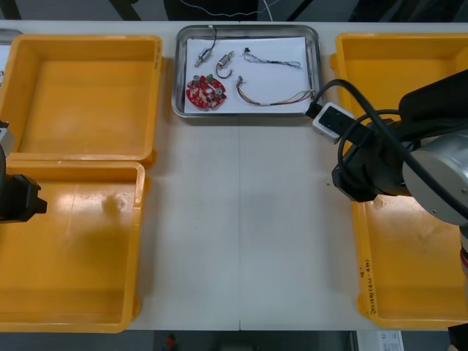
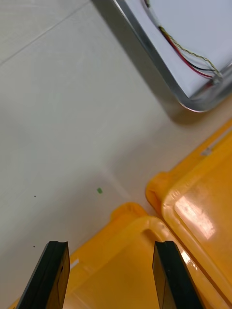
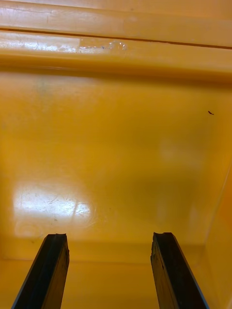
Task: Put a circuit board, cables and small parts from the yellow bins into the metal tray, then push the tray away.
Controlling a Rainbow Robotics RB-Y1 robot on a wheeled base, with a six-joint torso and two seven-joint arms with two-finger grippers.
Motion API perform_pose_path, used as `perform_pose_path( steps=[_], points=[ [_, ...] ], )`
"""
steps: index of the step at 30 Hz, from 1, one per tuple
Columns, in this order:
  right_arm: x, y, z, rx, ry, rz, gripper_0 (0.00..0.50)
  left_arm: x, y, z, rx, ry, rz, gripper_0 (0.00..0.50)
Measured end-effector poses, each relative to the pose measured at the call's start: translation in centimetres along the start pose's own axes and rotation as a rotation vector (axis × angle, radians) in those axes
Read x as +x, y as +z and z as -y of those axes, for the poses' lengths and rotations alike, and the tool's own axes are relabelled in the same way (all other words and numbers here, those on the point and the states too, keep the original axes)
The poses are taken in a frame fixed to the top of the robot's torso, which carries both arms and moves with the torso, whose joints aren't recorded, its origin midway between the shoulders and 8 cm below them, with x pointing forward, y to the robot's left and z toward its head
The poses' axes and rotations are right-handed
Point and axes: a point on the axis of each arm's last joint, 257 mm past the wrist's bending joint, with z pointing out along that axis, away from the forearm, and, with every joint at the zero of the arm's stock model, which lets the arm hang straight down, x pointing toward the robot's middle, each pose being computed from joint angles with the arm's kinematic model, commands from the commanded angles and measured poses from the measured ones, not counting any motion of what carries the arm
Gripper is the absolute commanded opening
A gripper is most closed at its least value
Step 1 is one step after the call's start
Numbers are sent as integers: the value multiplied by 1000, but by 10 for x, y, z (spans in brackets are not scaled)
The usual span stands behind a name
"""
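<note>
The metal tray [image 1: 178,80], white inside, stands at the table's far middle. In it lie a round red circuit board [image 1: 206,93], small metal parts [image 1: 205,55], a blue and white cable [image 1: 273,61] and a red and yellow cable [image 1: 269,99]. My right arm [image 1: 387,157] hovers where the two right bins meet, just short of the tray's near right corner. Its gripper [image 2: 111,277] is open and holds nothing; beyond the fingers [image 2: 170,273] are the tray corner [image 2: 191,99] and the red and yellow cable [image 2: 186,53]. My left gripper [image 3: 111,275] is open over a bin floor.
Two yellow bins [image 1: 80,95] [image 1: 66,248] stand at the left and two [image 1: 398,69] [image 1: 409,270] at the right, all bare inside where visible. My left arm [image 1: 16,197] is parked at the left edge. Open table [image 1: 241,219] runs between the bins.
</note>
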Motion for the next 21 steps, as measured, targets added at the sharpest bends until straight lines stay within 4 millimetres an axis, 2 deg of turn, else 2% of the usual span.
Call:
perform_pose_path(
  steps=[5, 10, 21],
  points=[
    [23, -9, 25, 39, 135, -4, 500, 0, 0, 0, 0, 0, 0, 500],
    [59, -12, 43, 61, 257, -38, 500, 0, 0, 0, 0, 0, 0, 500],
    [132, -18, 66, 46, 468, -96, 500, 0, 0, 0, 0, 0, 1, 500]
  ],
)
